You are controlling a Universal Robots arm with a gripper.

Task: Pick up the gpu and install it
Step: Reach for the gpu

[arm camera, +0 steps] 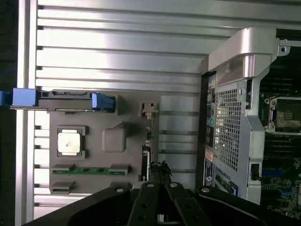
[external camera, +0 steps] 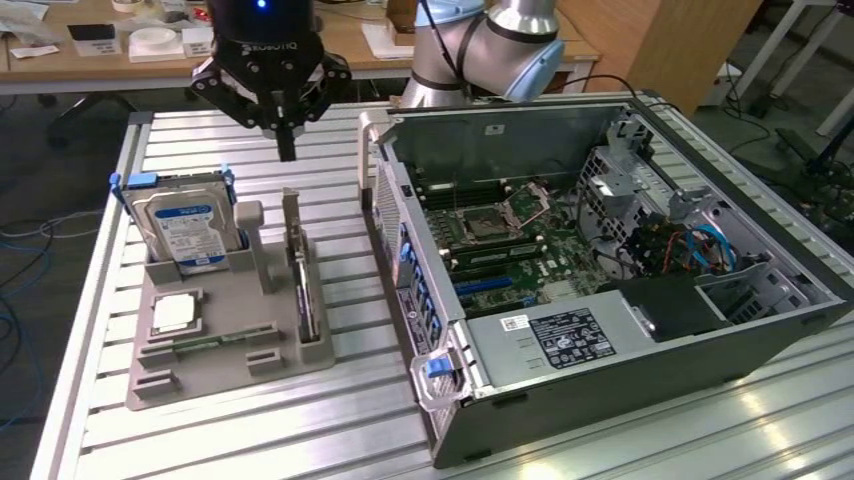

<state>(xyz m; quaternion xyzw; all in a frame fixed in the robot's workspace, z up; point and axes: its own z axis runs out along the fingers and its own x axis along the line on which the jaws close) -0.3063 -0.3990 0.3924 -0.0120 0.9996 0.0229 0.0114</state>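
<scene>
Above the grey holder tray (external camera: pixel 230 300) on the bench (external camera: pixel 267 435), the pincer (external camera: pixel 286 150) hangs pressed together and empty, in line with the gpu (external camera: pixel 306 290), which stands on edge in its slot, presumably so its top edge can be gripped.

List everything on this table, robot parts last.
table: one, silver slatted, under everything
holder tray: one, grey, exterior view's left
hard drive: one, silver, blue-white label, upright in tray
CPU chip: one, silver, flat on tray
memory stick: one, green, flat on tray
gpu: one, dark, on edge, tray side nearest case
computer case: one, black, open, exterior view's right
arm: one, silver-blue, behind case
pincer: one, black, shut, empty, above tray
</scene>
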